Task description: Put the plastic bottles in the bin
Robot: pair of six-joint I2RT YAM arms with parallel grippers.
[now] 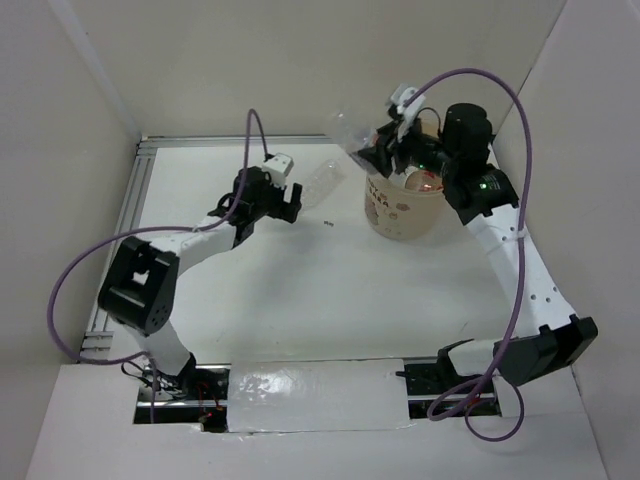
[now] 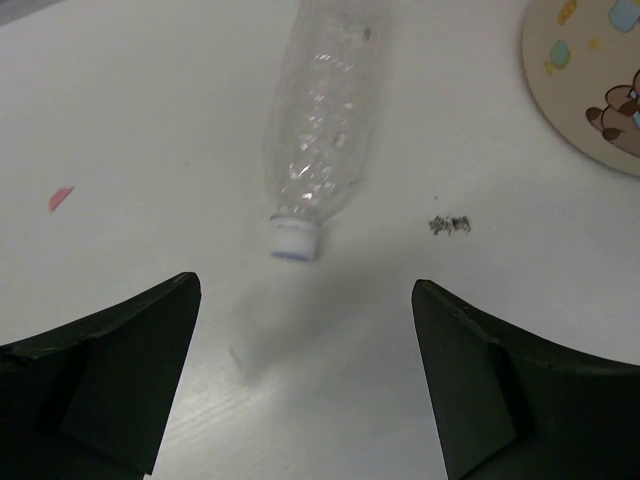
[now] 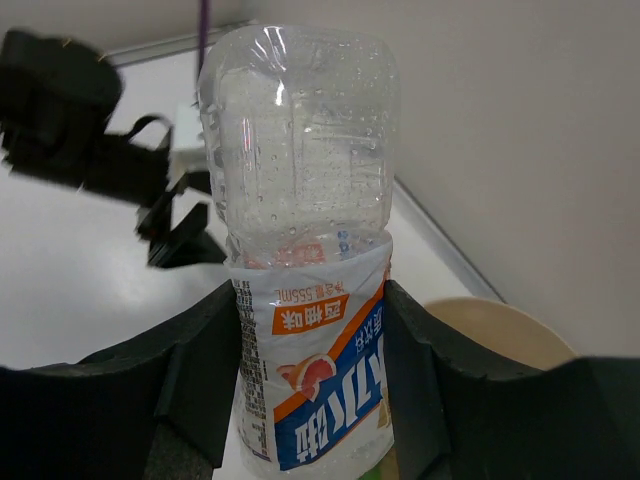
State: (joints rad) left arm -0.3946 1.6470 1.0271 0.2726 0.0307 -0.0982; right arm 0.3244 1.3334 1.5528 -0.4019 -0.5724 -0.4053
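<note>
A clear label-less plastic bottle with a white cap lies on the table left of the bin; in the left wrist view this bottle points its cap at my fingers. My left gripper is open and empty, just short of the cap. My right gripper is shut on a clear bottle with a blue, orange and white label, held tilted over the bin's left rim. The beige bin stands at the back right, and something red shows inside it.
The bin's printed side shows at the upper right of the left wrist view. A small dark speck and a red fleck lie on the white table. White walls close in at the back and on both sides.
</note>
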